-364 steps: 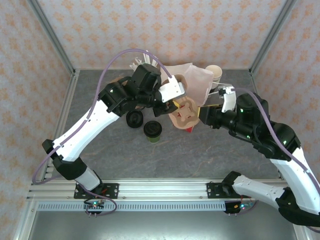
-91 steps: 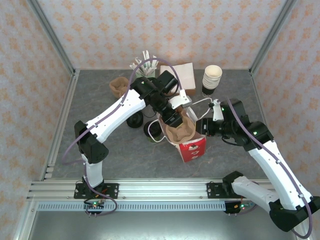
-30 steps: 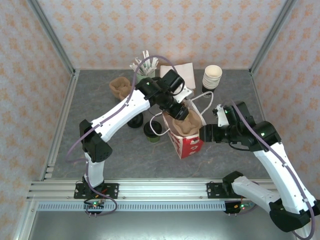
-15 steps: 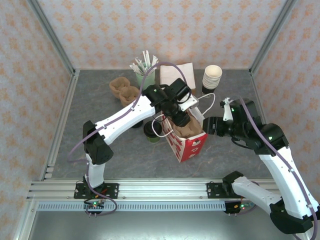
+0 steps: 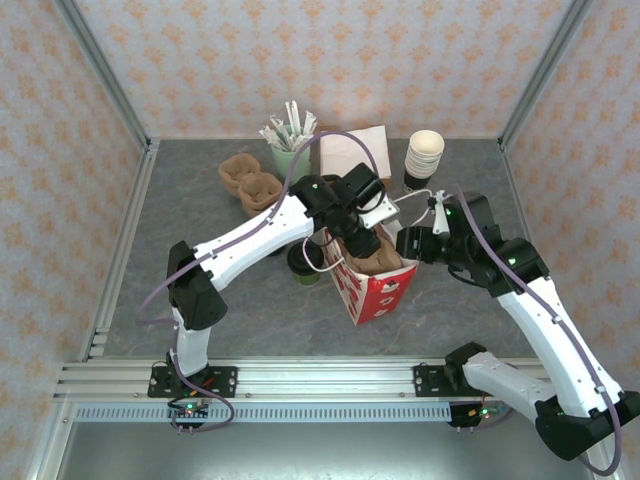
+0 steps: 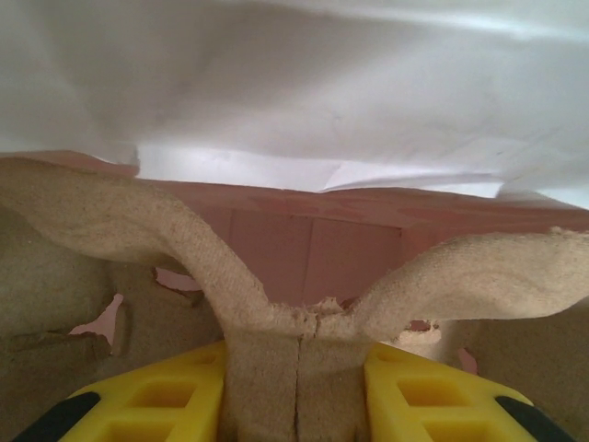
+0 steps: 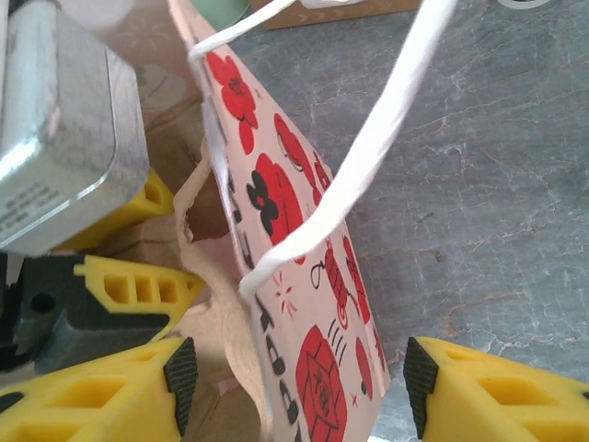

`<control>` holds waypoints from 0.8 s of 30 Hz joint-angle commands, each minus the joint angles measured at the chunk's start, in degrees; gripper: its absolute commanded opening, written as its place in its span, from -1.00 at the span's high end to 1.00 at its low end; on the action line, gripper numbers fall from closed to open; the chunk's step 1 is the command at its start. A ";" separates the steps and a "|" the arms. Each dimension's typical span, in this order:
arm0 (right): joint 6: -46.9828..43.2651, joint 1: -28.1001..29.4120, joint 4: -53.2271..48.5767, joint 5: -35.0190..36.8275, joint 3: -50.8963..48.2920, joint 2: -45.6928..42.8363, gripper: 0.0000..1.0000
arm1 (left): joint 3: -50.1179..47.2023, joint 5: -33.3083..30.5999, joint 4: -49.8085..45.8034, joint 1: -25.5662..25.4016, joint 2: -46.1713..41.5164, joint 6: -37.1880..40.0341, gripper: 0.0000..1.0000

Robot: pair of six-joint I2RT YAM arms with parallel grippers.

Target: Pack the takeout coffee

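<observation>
Coffee cup point(image 5: 304, 263) with the black lid stands on the gray counter point(image 5: 200, 220). It is just to the left of the red and white paper bag point(image 5: 378, 288). Your left arm point(image 5: 250, 232) crosses over part of the cup, so you see only some of it. The cup is outside the bag.

The bag stands upright with its top open. Your left jaws reach down into it. They are clamped on the middle ridge of a brown cardboard cup tray point(image 6: 304, 368). One yellow finger point(image 6: 156, 396) sits on each side of that ridge. The tray sits inside the bag.

Your right jaws are apart. One yellow finger point(image 7: 110, 396) is inside the bag and the other is outside, with the bag's wall between them. The wall touches neither finger. A white string handle point(image 7: 368, 147) hangs loose across the right wrist view.

At the back of the counter stand a stack of cream cups point(image 5: 424, 155), a green cup of sticks point(image 5: 288, 150) and two more brown trays point(image 5: 250, 180).
</observation>
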 commanded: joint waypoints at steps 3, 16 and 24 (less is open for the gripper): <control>-0.96 -1.17 4.59 0.18 -1.46 0.72 -0.11 | -0.67 0.02 1.82 -0.47 -1.16 2.59 0.31; -0.82 -2.32 6.34 1.91 -2.36 0.47 0.44 | -2.47 -0.59 1.39 -1.07 -0.97 6.62 0.31; -0.24 -2.66 5.75 3.74 -2.18 0.16 0.60 | -4.18 -0.74 1.65 -1.52 -1.13 8.48 0.31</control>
